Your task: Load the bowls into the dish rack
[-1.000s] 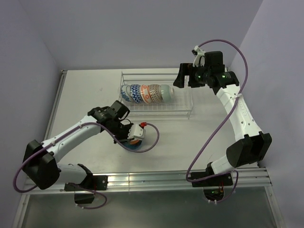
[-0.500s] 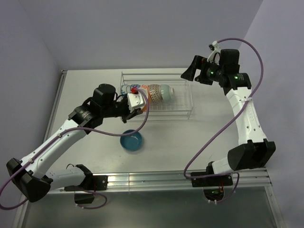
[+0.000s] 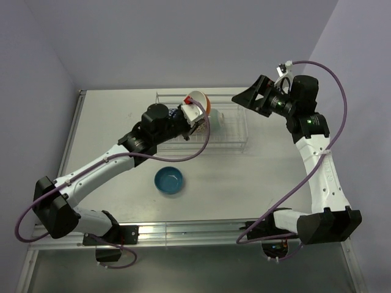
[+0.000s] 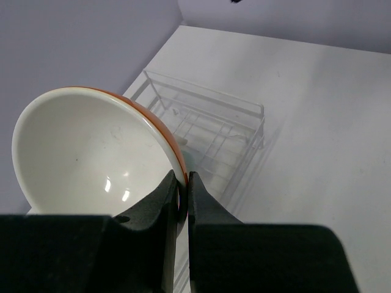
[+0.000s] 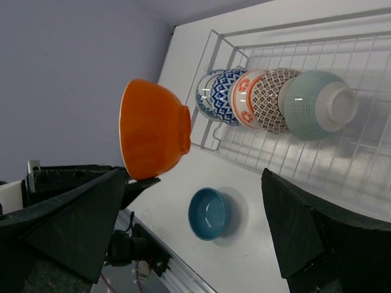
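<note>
I have the left claw (image 4: pixel 182 183) clamped on the orange bowl (image 4: pixel 91 152) by its rim, high over the dish rack (image 3: pixel 235 131) to join the row of bowls (image 5: pixel 269 97), while the right claw (image 3: pixel 247 97) hangs spread wide, empty, off to the side.

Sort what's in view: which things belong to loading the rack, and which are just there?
Job: orange bowl in left gripper, dish rack, five racked bowls, blue bowl on table.
Just there: metal rail at the near edge.
</note>
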Action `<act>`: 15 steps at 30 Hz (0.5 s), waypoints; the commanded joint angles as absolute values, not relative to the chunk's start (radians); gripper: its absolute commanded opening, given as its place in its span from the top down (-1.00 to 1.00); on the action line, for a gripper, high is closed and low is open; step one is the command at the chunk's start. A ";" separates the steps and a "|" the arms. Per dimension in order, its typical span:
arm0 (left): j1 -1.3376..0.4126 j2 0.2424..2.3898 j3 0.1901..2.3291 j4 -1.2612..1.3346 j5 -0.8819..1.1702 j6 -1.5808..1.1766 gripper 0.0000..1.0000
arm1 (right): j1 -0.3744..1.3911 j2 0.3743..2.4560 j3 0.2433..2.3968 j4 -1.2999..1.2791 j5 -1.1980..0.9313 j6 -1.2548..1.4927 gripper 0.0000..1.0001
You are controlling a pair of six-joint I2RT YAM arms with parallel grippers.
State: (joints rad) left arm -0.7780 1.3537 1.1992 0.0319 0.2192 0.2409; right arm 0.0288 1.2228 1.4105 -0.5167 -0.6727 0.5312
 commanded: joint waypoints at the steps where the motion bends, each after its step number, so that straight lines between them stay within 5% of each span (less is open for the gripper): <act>1: -0.827 1.354 1.243 0.213 0.172 0.245 1.00 | 0.049 1.175 1.347 -0.348 -0.673 0.666 -1.00; 15: -0.865 1.401 1.282 0.249 0.181 0.206 1.00 | 0.227 1.209 1.250 -0.150 -0.700 0.781 -1.00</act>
